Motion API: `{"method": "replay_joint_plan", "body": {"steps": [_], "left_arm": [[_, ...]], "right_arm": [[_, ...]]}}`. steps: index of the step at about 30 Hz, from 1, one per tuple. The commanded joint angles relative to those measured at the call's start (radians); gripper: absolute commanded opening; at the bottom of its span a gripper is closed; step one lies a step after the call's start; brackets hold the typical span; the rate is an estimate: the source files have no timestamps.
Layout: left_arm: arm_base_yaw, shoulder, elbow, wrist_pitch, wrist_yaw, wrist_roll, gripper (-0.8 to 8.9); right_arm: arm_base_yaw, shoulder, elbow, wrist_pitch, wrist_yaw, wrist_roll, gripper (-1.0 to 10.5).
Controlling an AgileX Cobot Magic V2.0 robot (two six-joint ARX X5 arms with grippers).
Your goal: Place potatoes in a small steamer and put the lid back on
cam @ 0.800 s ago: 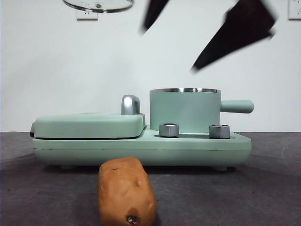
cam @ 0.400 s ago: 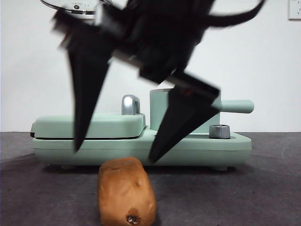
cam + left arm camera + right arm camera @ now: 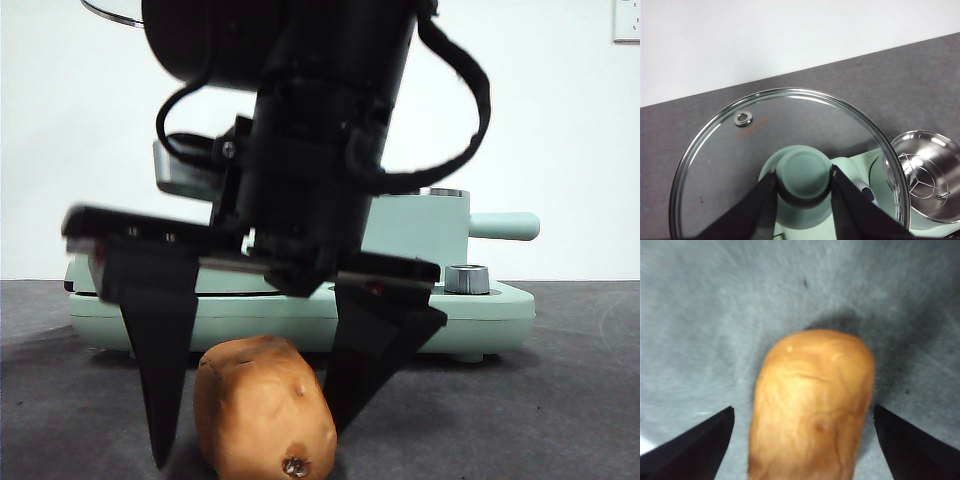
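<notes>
In the front view the right tool (image 3: 245, 430), having dropped, is straddling the oblong orange-brown potato (image 3: 263, 408) on the dark surface (image 3: 540, 410), jaws spread at nine and three o'clock in its wrist view (image 3: 800, 445), ready to grip, while the left tool (image 3: 802, 192) is clenching the round glass lid's (image 3: 790, 165) mint-green knob (image 3: 802, 175) above the open mint-green steamer pot (image 3: 925, 177) at three o'clock.

Lab-like test bench: bare white wall (image 3: 560, 120), dark tabletop (image 3: 560, 400).
</notes>
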Motion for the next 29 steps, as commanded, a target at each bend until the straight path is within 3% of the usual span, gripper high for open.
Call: {"method": "replay_joint_plan", "body": {"steps": [1, 5, 12, 22, 29], "left_arm": [[-0.003, 0.005, 0.039, 0.027, 0.000, 0.007, 0.05], [-0.002, 0.005, 0.039, 0.026, 0.000, 0.007, 0.05], [-0.003, 0.005, 0.039, 0.026, 0.000, 0.009, 0.05], [-0.002, 0.005, 0.039, 0.025, 0.000, 0.011, 0.05], [-0.002, 0.005, 0.039, 0.025, 0.000, 0.015, 0.05]], "right_arm": [[0.014, 0.027, 0.020, 0.002, 0.031, 0.000, 3.8], [0.016, 0.026, 0.021, 0.001, 0.050, 0.000, 2.6], [0.014, 0.025, 0.098, -0.120, 0.049, -0.011, 2.6], [-0.045, 0.025, 0.414, -0.353, 0.050, -0.198, 2.6], [-0.198, 0.025, 0.631, -0.440, 0.050, -0.304, 2.6]]}}
